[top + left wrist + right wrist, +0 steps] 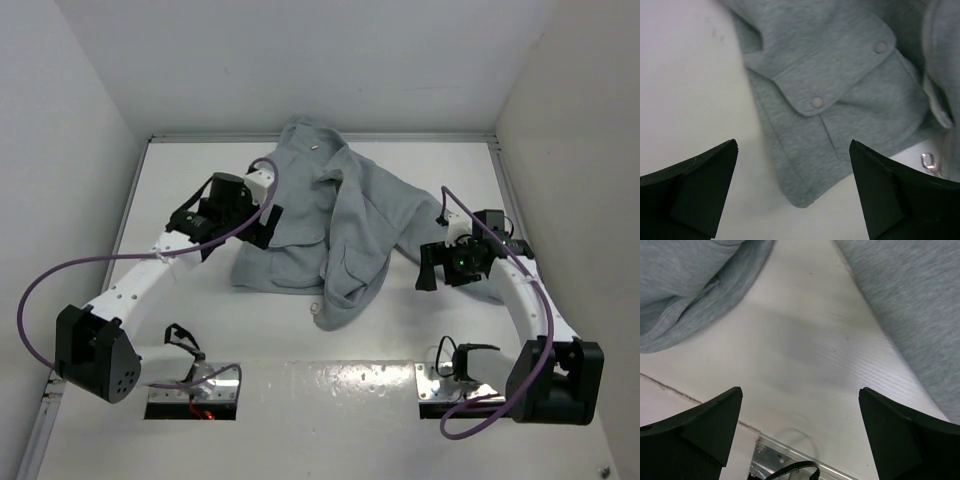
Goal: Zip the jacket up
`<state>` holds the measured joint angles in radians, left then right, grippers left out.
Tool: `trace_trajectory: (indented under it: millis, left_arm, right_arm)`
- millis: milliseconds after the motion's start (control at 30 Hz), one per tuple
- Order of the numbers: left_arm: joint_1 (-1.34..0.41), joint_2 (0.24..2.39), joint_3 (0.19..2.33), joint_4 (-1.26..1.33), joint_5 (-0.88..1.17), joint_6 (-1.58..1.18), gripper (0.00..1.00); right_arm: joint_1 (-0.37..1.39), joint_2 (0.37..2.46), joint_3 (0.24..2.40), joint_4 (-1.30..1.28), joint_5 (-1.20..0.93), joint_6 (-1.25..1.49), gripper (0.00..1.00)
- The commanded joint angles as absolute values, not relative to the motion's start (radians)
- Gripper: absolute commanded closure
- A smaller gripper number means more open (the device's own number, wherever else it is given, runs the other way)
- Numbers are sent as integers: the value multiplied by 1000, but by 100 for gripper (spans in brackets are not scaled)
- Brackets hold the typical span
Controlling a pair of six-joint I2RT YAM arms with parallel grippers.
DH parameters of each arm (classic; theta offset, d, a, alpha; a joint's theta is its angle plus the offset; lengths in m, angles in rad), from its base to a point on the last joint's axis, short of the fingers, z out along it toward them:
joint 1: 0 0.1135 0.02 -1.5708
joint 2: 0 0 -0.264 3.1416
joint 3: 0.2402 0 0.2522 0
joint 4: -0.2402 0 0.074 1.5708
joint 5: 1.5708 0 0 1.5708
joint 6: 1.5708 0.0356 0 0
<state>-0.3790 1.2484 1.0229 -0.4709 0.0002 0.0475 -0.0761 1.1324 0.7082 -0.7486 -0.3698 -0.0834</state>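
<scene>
step: approach zipper | jacket (320,215) lies open, crumpled on the table (400,340) | left gripper (792,187) splayed, empty, over its lower corner | right gripper (800,432) splayed, empty, over bare tabletop | do: pin fabric beside the metal glint (928,161), probably the zipper pull, before pulling

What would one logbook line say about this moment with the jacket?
jacket: unzipped, crumpled on table | left gripper: open, above pocket corner | right gripper: open, above bare table
</scene>
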Motion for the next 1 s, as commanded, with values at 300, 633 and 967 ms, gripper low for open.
trace_trajectory:
  millis: [300,633,967]
  left_arm:
    - [-371,1517,1112,-411,865,45,20]
    - [-388,1367,960,-270,511,-80,15]
    - [-315,1229,933,-270,62,-212,8]
  right_arm:
    - [-71,1149,807,-776,-695,-43,2]
    - [328,1276,902,-612,-428,164,17]
    - [785,1618,1248,-678,161,190,14]
